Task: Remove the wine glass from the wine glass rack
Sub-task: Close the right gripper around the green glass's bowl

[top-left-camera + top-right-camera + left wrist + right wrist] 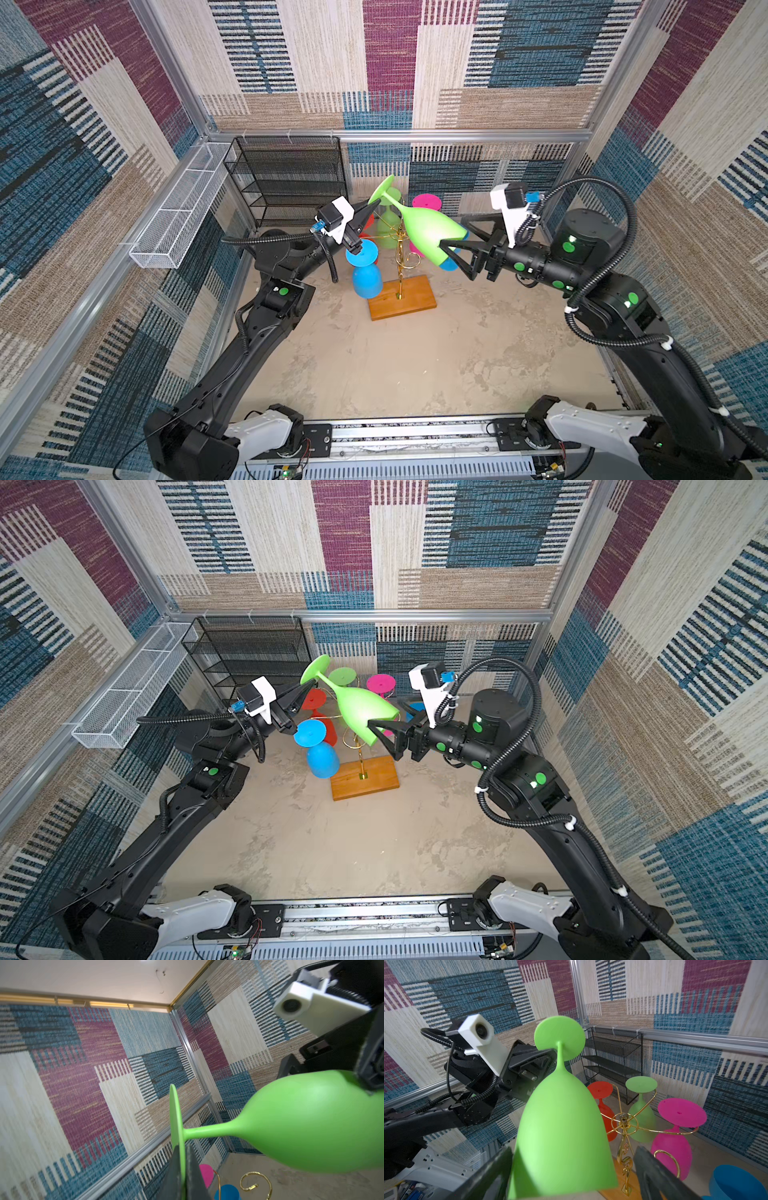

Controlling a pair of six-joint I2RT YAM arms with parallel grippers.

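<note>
The left gripper [377,203] pinches the foot of one light green wine glass [432,237], tilted above the wine glass rack [415,297]. Four glasses hang there: one blue [366,282], one red [314,699], one green [343,675], one pink [427,202]. The right gripper [452,231] stands wide open around the bowl.

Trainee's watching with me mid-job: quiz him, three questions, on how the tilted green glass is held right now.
1. True or false: the tilted green glass hangs on the rack.
2. The left gripper is shut on the glass's: A bowl, B stem, C foot?
3. Fill in: the right gripper stands ___ around the bowl.
Key: 1 false, it is held clear of the rack; 2 C; 3 open.
</note>
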